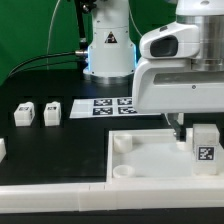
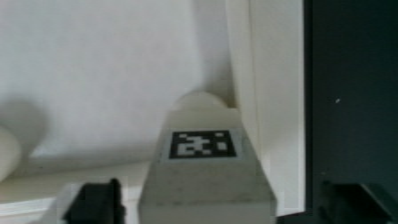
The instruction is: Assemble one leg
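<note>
My gripper (image 1: 195,135) is around one leg (image 1: 205,150), a small white block with a black-and-white tag. The leg is upright over the right end of the large white tabletop (image 1: 150,165). In the wrist view the leg (image 2: 205,165) sits between my two dark fingers (image 2: 98,200), with my gripper (image 2: 210,208) closing around its sides and its tag facing the camera. The leg's far end points at a corner of the tabletop. I cannot tell whether it touches the tabletop. Two more legs (image 1: 24,113) (image 1: 52,112) stand on the black table at the exterior view's left.
The marker board (image 1: 105,105) lies behind the tabletop. Another white part (image 1: 2,150) shows at the exterior view's left edge. A round socket (image 1: 122,143) sits in the tabletop's far left corner. The robot base (image 1: 108,50) stands at the back.
</note>
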You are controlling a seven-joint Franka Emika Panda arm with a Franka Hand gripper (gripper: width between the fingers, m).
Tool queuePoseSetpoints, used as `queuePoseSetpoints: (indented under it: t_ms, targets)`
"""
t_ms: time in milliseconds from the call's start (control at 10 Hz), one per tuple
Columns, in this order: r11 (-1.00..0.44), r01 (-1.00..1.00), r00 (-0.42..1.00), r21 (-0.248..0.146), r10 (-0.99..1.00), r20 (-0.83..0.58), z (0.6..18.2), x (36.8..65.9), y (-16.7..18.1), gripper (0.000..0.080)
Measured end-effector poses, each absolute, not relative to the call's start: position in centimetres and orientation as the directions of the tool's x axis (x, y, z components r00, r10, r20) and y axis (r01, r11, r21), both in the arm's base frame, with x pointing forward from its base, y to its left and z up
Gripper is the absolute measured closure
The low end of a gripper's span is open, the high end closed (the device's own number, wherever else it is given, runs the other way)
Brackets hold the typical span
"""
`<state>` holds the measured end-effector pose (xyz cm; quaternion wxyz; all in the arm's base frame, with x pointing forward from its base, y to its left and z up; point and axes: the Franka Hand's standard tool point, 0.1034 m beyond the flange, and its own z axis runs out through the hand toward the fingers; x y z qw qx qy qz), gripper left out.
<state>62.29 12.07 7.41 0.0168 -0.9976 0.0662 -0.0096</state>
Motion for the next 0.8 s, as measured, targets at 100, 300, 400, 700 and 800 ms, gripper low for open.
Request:
queuePoseSetpoints:
  t_ms: [100,300,400,700,800]
  targets:
    - [-0.991,-0.132,0.991,-0.035,-0.133,0.017,7.38,62.28,12.06,0.0364]
    - [-0.99,-0.135,0.991,-0.032,-0.136,0.016,7.33,62.29,11.75,0.051]
    - [-0.99,-0.135,0.991,-0.032,-0.136,0.017,7.33,62.3,11.75,0.0509]
    - [-0.985,-0.169,0.985,-0.033,-0.17,0.016,7.33,62.31,11.75,0.0509]
    - [-0.954,-0.297,0.955,-0.037,-0.298,0.012,7.33,62.33,11.74,0.0509]
